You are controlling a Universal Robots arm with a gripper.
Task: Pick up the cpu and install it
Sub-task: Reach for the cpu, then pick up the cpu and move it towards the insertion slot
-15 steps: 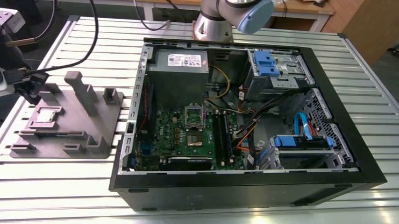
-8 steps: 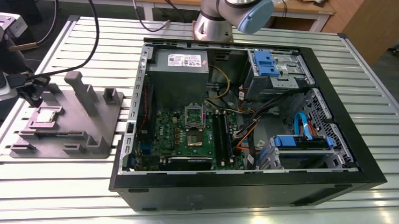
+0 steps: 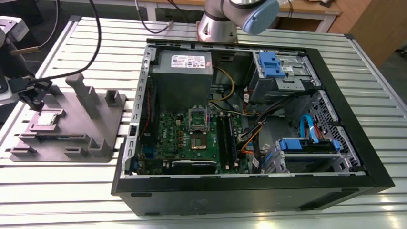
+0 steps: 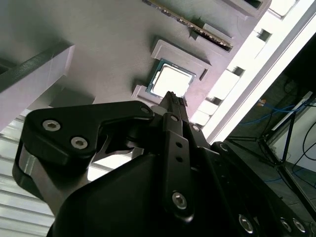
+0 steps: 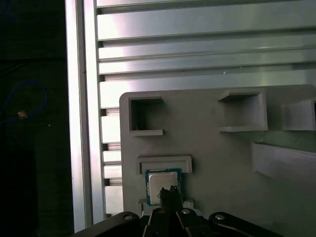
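The gripper (image 3: 33,98) hangs at the exterior view's nine o'clock, over the grey fixture (image 3: 95,129) on the slatted table (image 3: 64,191). Its fingers (image 4: 170,113) are drawn together into one narrow tip with nothing between them, close over the cpu (image 5: 158,180); contact cannot be told. The cpu lies flat, silver side up, in a shallow fixture recess, at the gripper's five o'clock in the exterior view. The open case (image 3: 254,191) with its motherboard (image 3: 184,138) stands at the fixture's three o'clock.
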